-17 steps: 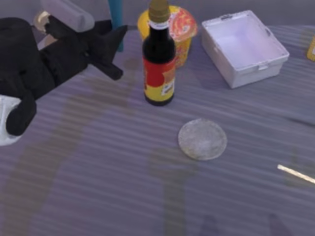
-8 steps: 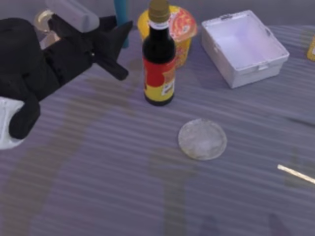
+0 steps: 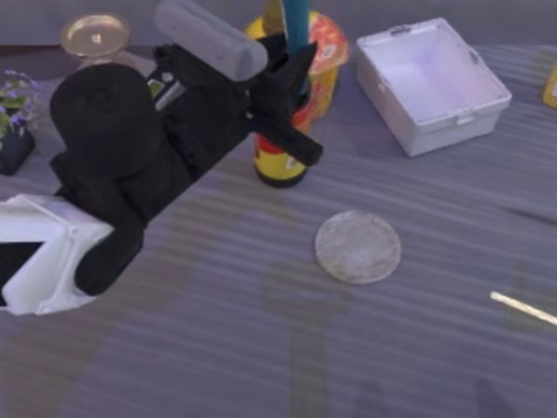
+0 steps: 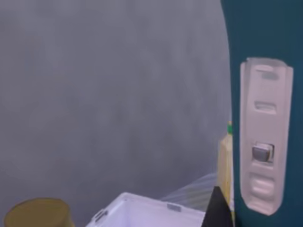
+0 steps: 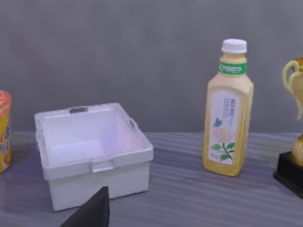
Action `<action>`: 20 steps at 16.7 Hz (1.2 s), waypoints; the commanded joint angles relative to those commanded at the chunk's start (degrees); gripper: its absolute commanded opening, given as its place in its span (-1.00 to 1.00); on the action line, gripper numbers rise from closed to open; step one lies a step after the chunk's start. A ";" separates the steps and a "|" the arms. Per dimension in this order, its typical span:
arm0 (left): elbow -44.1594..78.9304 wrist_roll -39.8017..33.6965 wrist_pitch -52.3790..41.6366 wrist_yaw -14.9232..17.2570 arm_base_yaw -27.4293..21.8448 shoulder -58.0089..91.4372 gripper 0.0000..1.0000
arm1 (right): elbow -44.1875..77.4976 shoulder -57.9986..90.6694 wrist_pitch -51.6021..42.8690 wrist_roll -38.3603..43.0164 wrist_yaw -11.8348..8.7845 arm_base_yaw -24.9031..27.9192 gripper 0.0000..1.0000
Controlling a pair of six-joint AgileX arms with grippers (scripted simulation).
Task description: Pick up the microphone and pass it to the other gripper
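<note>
Teal microphone [image 3: 296,26] stands upright, pinched in the left gripper [image 3: 291,109] above the dark sauce bottle [image 3: 280,158], lifted ready for handover; right gripper's [image 5: 90,210] opening is unclear.

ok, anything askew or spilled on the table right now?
Nothing spilled or tipped. The sauce bottle, noodle cup and white bin stand upright. The left gripper holds the microphone upright in front of the bottle.

white bin [image 5: 94,156] | yellow drink bottle [image 5: 228,113] upright, apart
</note>
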 joint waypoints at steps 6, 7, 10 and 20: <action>0.05 -0.03 0.25 -1.21 -1.17 -0.29 -1.00 | 0.00 0.00 0.00 0.00 0.00 0.00 1.00; -0.02 -0.05 0.29 -1.26 -1.24 -0.37 -1.00 | 0.00 0.00 0.00 0.00 0.00 0.00 1.00; -0.14 -0.07 0.36 -1.34 -1.35 -0.51 -1.00 | 0.00 0.00 0.00 0.00 0.00 0.00 1.00; -0.14 -0.07 0.36 -1.34 -1.35 -0.51 -1.00 | 11.87 17.17 7.07 -1.01 -7.87 6.80 1.00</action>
